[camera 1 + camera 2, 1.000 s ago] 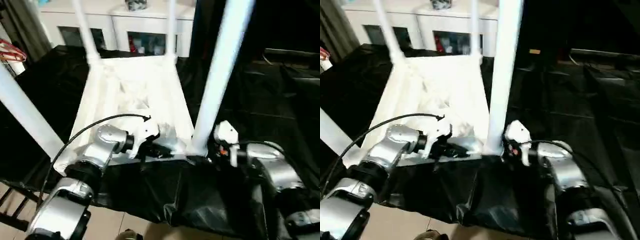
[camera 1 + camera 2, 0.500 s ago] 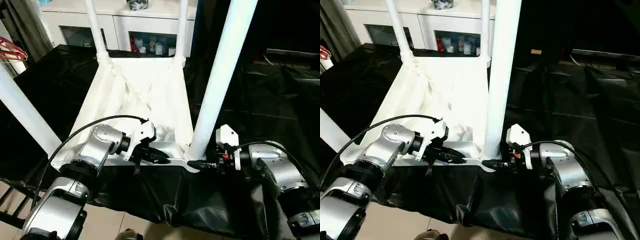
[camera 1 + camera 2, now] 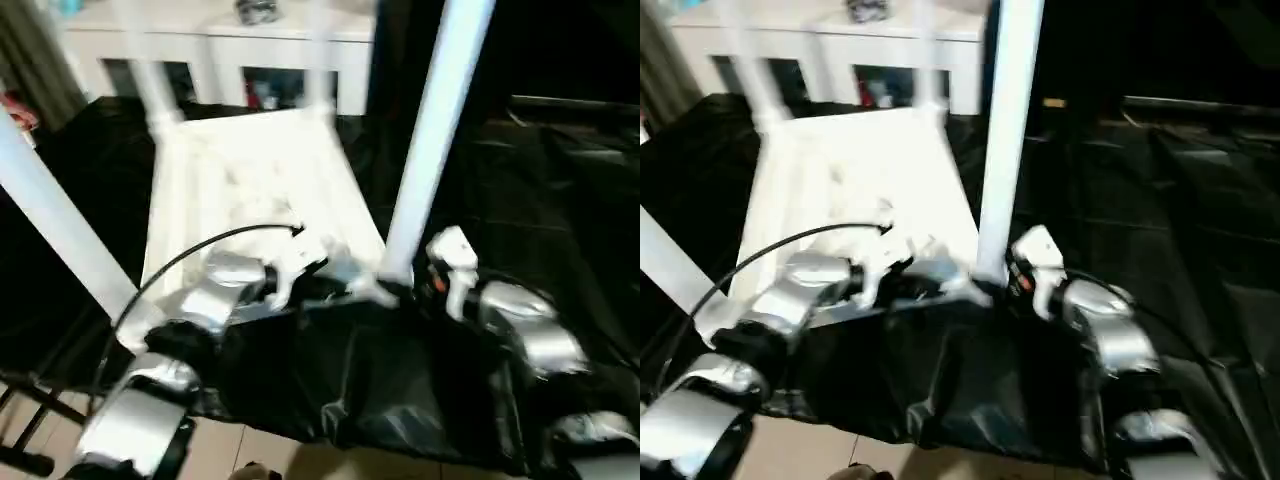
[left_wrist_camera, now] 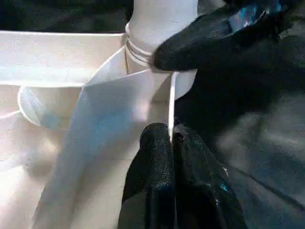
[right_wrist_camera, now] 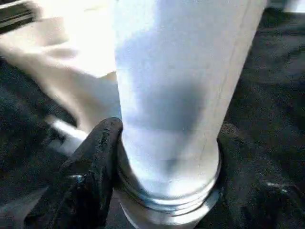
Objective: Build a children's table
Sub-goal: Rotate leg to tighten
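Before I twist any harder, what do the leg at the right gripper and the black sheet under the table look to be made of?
The leg looks like smooth white moulded plastic: even matte sheen, with moulded rings at its base where it meets the tabletop. The black sheet looks like thin plastic film: glossy, creased and draped over the edge. Both are judged by look alone.

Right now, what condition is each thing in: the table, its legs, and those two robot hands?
Table top: upside down on the black sheet.
Near right leg: upright in its corner socket.
Left gripper: shut on the table top's rim.
Right gripper: around the near right leg's base.
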